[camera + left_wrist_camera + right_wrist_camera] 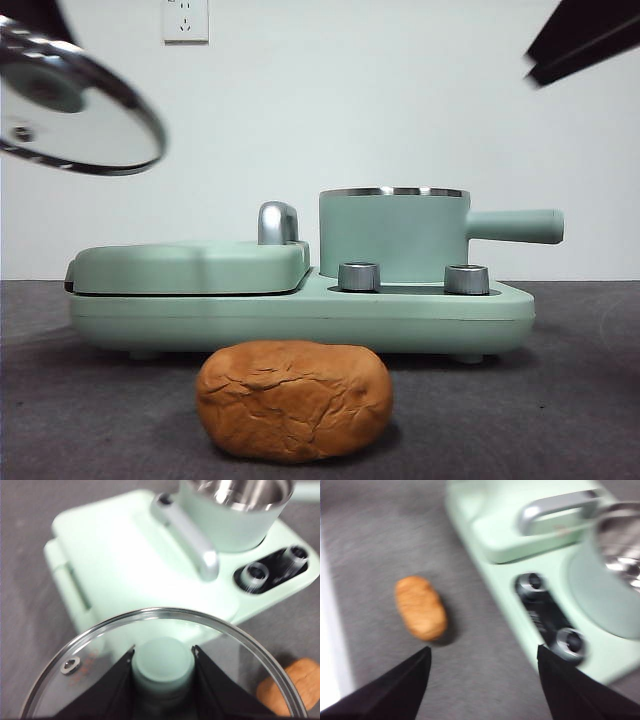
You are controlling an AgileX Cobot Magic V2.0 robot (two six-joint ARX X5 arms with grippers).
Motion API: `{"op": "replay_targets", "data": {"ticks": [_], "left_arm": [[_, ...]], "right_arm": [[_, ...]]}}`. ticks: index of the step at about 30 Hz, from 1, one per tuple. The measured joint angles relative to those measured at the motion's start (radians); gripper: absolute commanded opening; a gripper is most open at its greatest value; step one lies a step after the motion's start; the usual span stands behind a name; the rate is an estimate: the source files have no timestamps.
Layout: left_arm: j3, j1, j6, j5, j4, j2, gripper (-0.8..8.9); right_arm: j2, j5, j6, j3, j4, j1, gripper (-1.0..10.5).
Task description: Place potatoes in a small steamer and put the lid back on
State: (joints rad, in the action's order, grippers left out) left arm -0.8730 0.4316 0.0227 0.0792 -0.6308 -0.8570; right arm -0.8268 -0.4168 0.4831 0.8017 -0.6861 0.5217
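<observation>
Your left gripper (162,652) is up high, w/ both black jaws closed on the small mint-green knob of the round clear glass lid w/ steel rim (75,105); one jaw sits on each side of the knob. In the front view that lid hangs tilted at the upper left corner, w/ only a dark bit of arm visible above it at the top edge.

Your right gripper (482,657) is empty, jaws spread wide apart, hovering above the desk and touching nothing. In the front view the right arm shows only as a black tip (585,40) at the top right corner.
</observation>
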Motion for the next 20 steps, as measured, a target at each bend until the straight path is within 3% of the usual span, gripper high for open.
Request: {"op": "replay_targets", "data": {"ticks": [9,20], "left_arm": [[0.010,-0.011,-0.028,-0.029,-0.025,0.145,0.12],[0.010,-0.011,-0.039,-0.041,-0.031,0.151,0.12]], "right_arm": [[-0.253,0.001,0.015,0.000,0.140,0.201,3.4],[-0.560,0.006,0.018,0.000,0.324,0.302,3.4]]}}
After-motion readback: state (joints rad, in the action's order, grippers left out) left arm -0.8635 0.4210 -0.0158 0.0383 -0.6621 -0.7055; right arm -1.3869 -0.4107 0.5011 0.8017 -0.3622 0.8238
